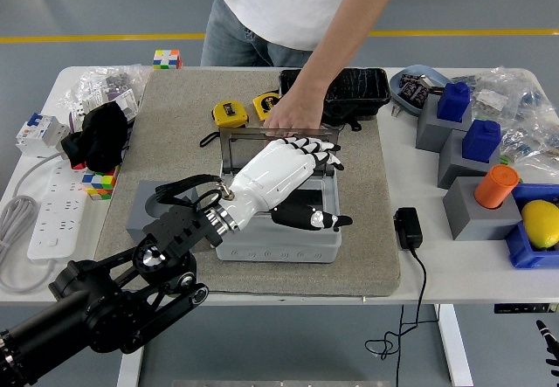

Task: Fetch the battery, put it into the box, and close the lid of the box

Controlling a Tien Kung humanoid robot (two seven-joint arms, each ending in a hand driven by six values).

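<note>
A grey box (279, 240) sits on the brown mat (175, 142), and its clear lid (240, 147) stands upright at the back. A person's hand (293, 116) rests on the lid's top edge. My left hand (334, 188) hovers over the box, open, with white fingers (316, 151) spread near the lid and the black thumb (314, 220) over the front. It holds nothing. The battery's black top shows; my hand covers part of the inside of the box. Only a tip of my right hand (550, 343) shows at the bottom right corner.
Two yellow tape measures (230, 114) and a black tray (349, 86) lie behind the box. Grey stands with blue blocks (454, 100) and an orange cylinder (496, 184) fill the right side. A power strip (52, 217) and cube puzzles (99, 182) sit left. A black adapter (407, 227) lies right of the mat.
</note>
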